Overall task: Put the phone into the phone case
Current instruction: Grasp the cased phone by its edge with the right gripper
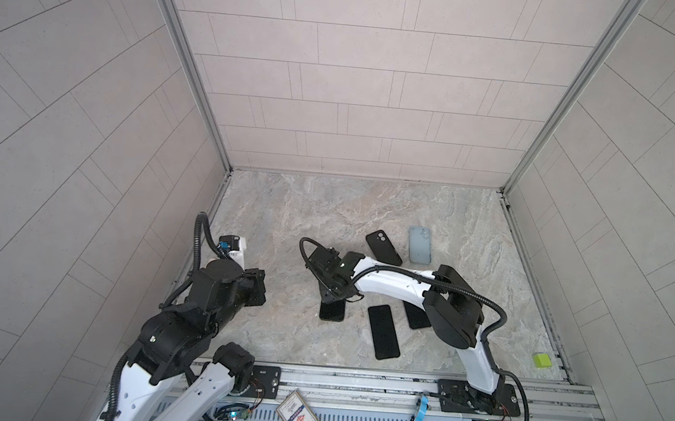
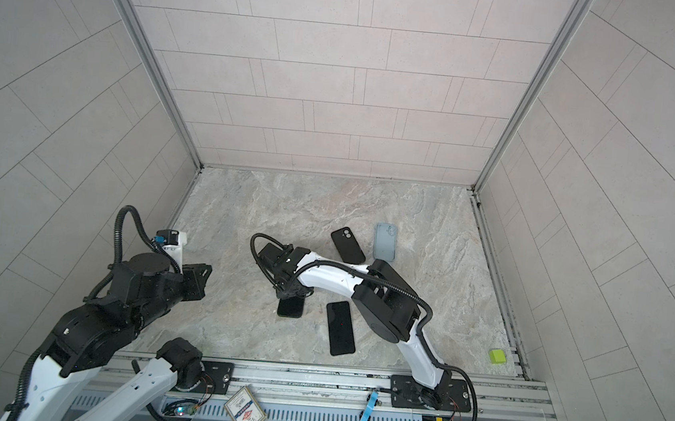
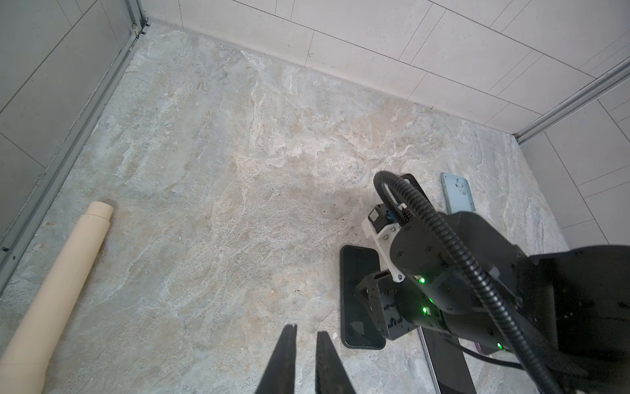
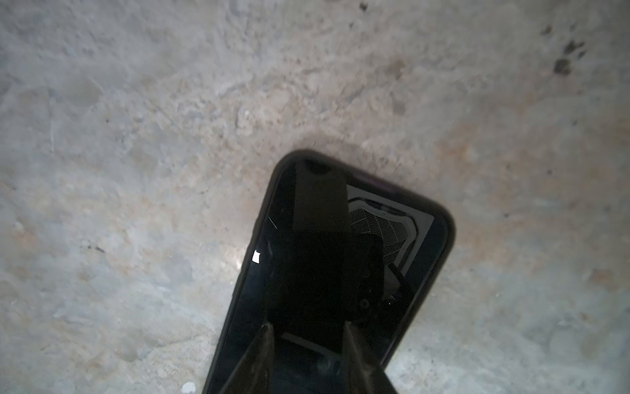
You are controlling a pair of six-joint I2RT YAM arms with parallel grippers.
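Black phone (image 1: 333,313) lies screen-up on marble table (image 1: 285,215), long axis running near-to-far. Your right gripper (image 4: 306,325) hangs over it, jaws part-open, holding nothing. Your left gripper (image 3: 305,329): narrow gap, empty.

The right arm (image 1: 396,285) reaches leftward across the middle, elbow raised and wrist bent down, the right gripper (image 4: 308,325) pointing downward with jaws partly apart, while the left arm (image 1: 212,292) sits folded at the left, the left gripper (image 3: 306,329) aimed forward, jaws parted only narrowly.
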